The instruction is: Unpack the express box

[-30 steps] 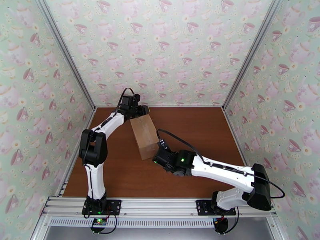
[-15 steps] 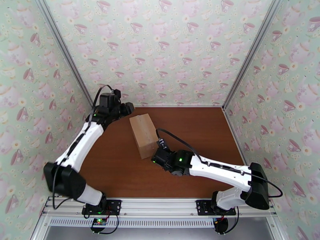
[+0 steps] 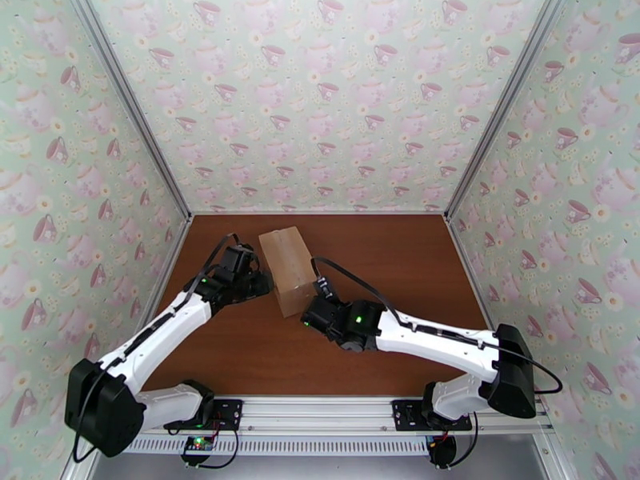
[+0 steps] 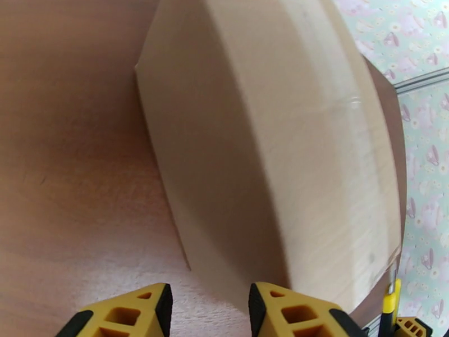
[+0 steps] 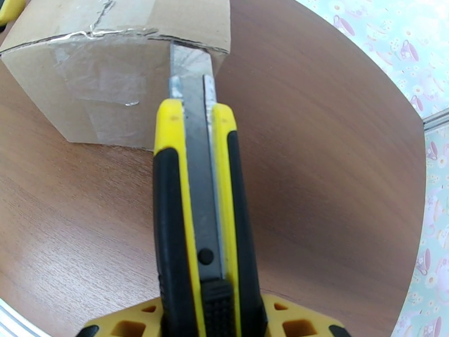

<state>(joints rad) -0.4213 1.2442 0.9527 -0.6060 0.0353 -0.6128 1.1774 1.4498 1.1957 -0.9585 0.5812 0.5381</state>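
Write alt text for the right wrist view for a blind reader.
A yellow-and-black utility knife held in the right gripper has its extended blade at the taped top edge of a brown cardboard express box on a wooden table.

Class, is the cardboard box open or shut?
Shut: the express box has flaps flat and taped; the knife blade is at its seam.

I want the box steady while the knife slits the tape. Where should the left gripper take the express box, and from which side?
Probably the long left wall of the express box, toward its near end, from the left, where the left gripper sits open-jawed. The flaps lie closed, leaving no edge to pinch, and the right gripper holds the utility knife at the near end.
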